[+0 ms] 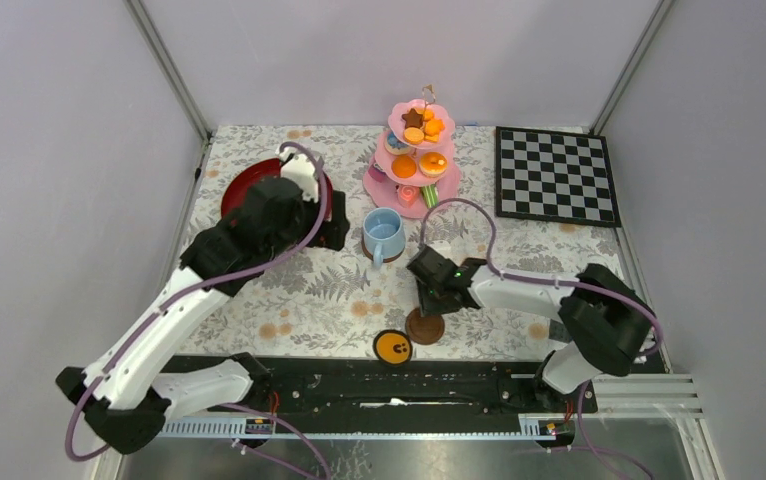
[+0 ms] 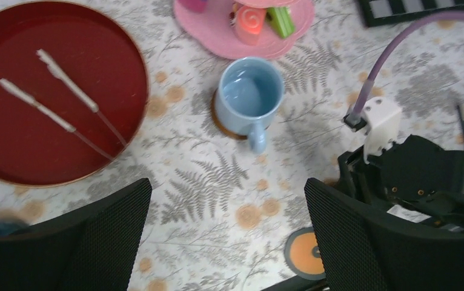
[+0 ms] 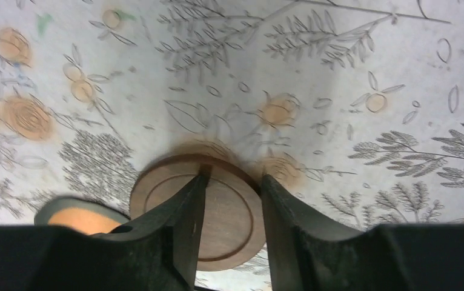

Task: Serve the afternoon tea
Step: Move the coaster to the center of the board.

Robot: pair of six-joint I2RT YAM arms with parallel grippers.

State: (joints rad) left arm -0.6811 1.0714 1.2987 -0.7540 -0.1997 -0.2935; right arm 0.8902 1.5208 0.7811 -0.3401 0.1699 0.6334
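The right gripper (image 1: 427, 303) stood low over a bare brown saucer (image 3: 229, 212) that lay flat on the floral tablecloth (image 1: 309, 290), near the front edge and just right of a black-rimmed orange disc (image 1: 393, 347). In the right wrist view its jaws were roughly half open. The left finger lay over the saucer's middle, with its tip at the far rim. The right finger sat at the saucer's right edge, so the right part of the saucer showed in the gap between them. Nothing looked pinched, and whether the tips touched the wood could not be told.

The left gripper (image 2: 226, 242) hung higher, its jaws spread wide with nothing between them but tablecloth. Beyond its fingers, well apart from them, a light-blue cup (image 2: 248, 94) stood upright on a second brown saucer (image 2: 217, 123), with its handle pointing toward the arms. This cup sat just in front of the pink three-tier cake stand (image 1: 414, 160). The stand's upper tiers carried orange pastries (image 1: 405, 165) and a brown star biscuit (image 1: 413, 118). A pink pastry (image 2: 251, 21) and a green one (image 2: 281, 18) rested on the bottom tier.

To the left was a round red tray (image 2: 11, 139) holding two slender white-tipped sticks (image 2: 66, 85), and it was partly hidden by the left arm from above. A chessboard (image 1: 556, 175) lay at the far right.
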